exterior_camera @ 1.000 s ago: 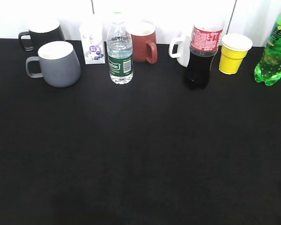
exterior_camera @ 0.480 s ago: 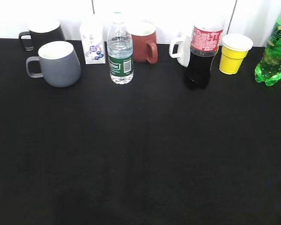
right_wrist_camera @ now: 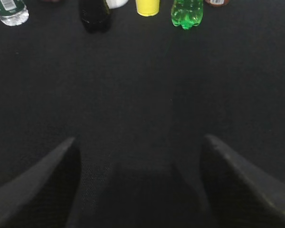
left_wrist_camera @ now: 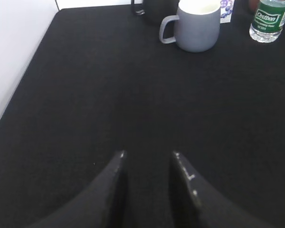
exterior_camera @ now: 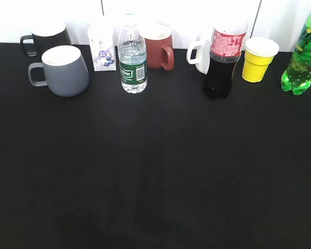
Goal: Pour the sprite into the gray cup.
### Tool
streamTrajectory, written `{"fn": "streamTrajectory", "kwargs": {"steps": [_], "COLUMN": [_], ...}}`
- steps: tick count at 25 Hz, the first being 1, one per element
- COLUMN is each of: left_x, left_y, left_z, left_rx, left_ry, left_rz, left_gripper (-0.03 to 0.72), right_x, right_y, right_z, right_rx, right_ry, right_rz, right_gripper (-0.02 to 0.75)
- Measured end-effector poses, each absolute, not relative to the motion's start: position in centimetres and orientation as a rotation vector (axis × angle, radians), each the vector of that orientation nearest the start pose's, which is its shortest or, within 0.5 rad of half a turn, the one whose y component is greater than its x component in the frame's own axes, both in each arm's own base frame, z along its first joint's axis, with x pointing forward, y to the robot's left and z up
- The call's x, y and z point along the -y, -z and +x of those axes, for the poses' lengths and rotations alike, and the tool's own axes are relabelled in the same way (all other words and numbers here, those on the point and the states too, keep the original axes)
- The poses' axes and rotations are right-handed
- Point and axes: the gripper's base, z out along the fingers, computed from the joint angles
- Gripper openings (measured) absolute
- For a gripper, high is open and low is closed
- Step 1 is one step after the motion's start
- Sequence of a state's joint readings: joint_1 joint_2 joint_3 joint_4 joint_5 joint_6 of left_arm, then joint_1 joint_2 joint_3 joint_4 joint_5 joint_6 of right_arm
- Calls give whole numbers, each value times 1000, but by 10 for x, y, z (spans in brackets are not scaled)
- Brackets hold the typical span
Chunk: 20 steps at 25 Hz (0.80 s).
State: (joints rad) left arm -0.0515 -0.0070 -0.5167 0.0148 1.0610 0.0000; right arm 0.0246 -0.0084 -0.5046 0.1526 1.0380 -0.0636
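Observation:
The sprite (exterior_camera: 302,57), a bright green bottle, stands upright at the far right of the black table; its base shows in the right wrist view (right_wrist_camera: 187,13). The gray cup (exterior_camera: 62,70) stands at the back left, handle to the left, and shows in the left wrist view (left_wrist_camera: 194,24). My left gripper (left_wrist_camera: 148,154) is open and empty over bare table, well short of the cup. My right gripper (right_wrist_camera: 138,141) is wide open and empty, well short of the sprite. Neither gripper shows in the exterior view.
Along the back stand a black mug (exterior_camera: 45,35), a small white carton (exterior_camera: 102,49), a clear water bottle (exterior_camera: 132,58), a brick-red mug (exterior_camera: 158,46), a white mug (exterior_camera: 200,54), a cola bottle (exterior_camera: 223,61) and a yellow cup (exterior_camera: 258,58). The table's left edge (left_wrist_camera: 38,42) meets a white wall.

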Motion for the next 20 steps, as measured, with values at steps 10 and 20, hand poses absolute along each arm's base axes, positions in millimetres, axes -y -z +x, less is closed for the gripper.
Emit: {"fn": "streamTrajectory", "kwargs": {"steps": [10,20], "left_x": [-2,-2], "left_y": [-282,-282], "left_z": [-8,-8], "left_rx": [-2020,-2020], "left_ry": [15,15], "left_rz": [51,51], "left_gripper": [230,230], "right_x": [-13,-13], "right_y": [-281,-281], "right_z": [-7,-7], "right_rx": [-2000,-2000], "right_ry": [-173,-173], "right_rz": [-95,-95], "right_gripper": [592,592]}}
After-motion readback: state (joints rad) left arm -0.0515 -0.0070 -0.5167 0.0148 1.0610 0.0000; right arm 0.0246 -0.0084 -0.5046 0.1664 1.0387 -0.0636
